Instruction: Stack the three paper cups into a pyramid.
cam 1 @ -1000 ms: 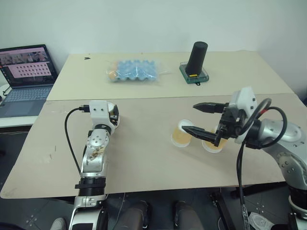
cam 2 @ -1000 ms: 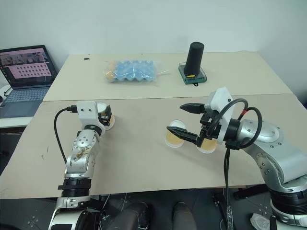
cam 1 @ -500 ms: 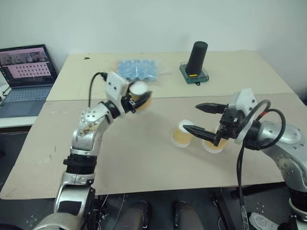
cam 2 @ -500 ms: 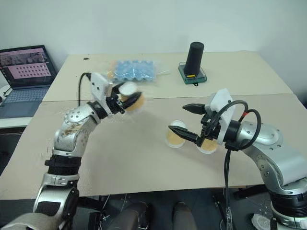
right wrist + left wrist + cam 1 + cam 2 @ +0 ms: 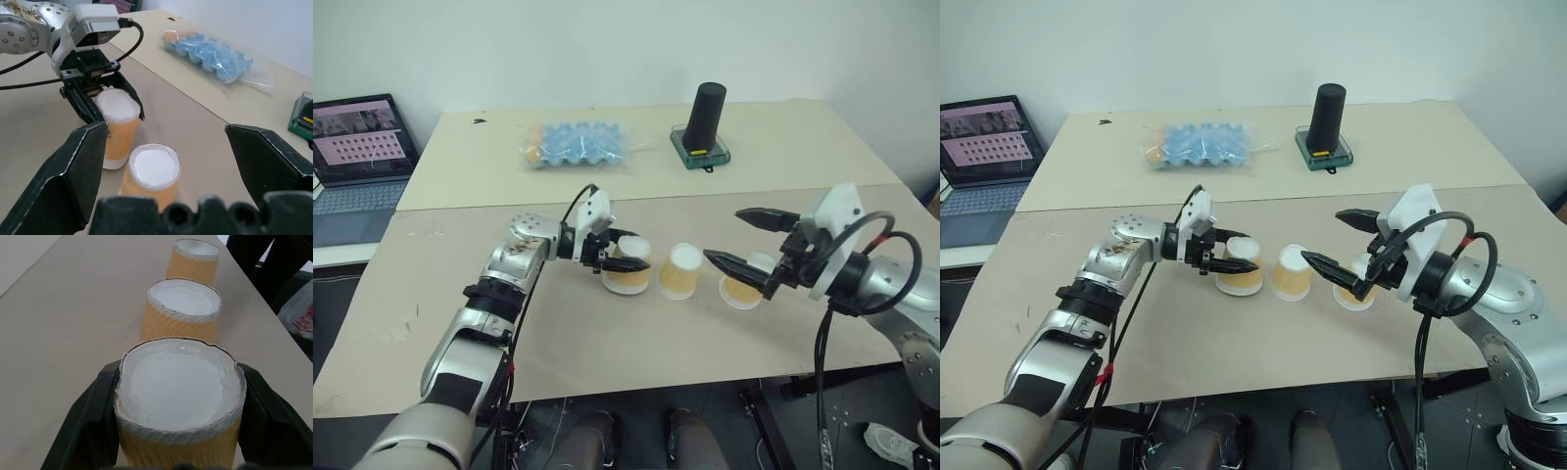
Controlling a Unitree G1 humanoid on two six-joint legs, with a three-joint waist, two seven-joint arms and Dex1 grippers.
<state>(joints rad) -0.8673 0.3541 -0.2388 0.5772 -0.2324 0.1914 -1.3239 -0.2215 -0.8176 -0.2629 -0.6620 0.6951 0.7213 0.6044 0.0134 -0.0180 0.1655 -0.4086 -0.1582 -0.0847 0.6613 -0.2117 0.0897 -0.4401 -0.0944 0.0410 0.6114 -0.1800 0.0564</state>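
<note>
- The counter [image 5: 558, 343] now carries all three paper cups in a row, upside down.
- The left pincer [image 5: 625, 257] has swung in from nine o'clock, clamping the leftmost cup [image 5: 626, 266].
- The right pincer [image 5: 749, 240] gapes wide beside the rightmost cup [image 5: 744, 284].
- Middle cup [image 5: 680, 272] stands free; the base looks ready, stacking remains.

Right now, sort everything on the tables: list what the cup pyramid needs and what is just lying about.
For the job:
- three small tan-orange paper cups, upside down in a row: one gripped by the left claw, the middle one, the third by the open right claw

Lying about:
- blue egg tray in clear plastic
- black cylinder on a green base
- open laptop
</note>
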